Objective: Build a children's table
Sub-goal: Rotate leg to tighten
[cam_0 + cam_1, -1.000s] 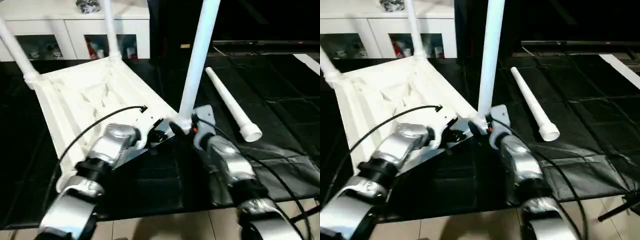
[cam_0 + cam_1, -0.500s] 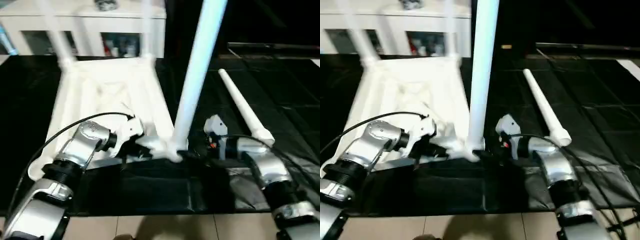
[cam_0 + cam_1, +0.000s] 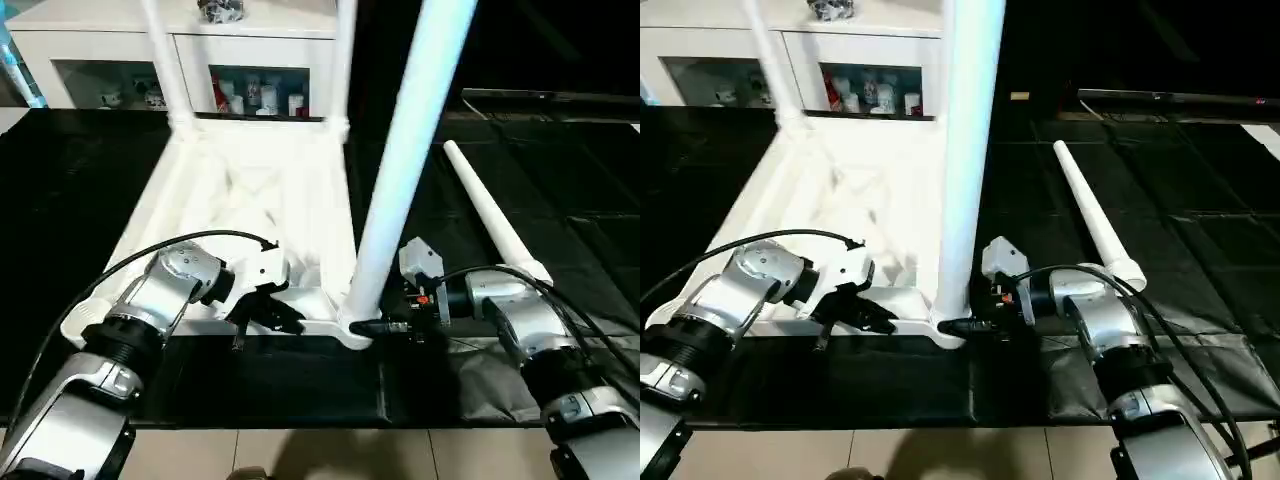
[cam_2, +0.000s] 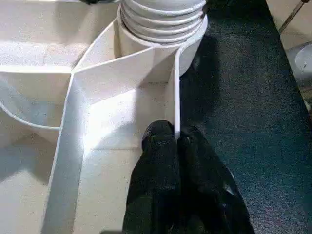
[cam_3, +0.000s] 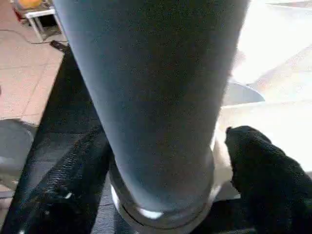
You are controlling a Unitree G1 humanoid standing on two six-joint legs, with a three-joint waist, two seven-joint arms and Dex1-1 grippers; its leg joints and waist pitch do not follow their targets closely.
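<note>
An upside-down all-white plastic children's table point(image 3: 250, 190) is lying on a black mat point(image 3: 90, 190), the left hand point(image 4: 176, 142) pinching its thin near rim wall tight between closed fingers while the right hand point(image 5: 161, 161) is closing around the base of the upright near-corner white round leg point(image 3: 405, 160), with one loose white tapered leg point(image 3: 490, 215) lying just to the right.

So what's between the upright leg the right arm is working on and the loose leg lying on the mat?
Just the right gripper and its wrist over bare black mat, as the left eye view shows; nothing else between upright leg and loose leg.
</note>
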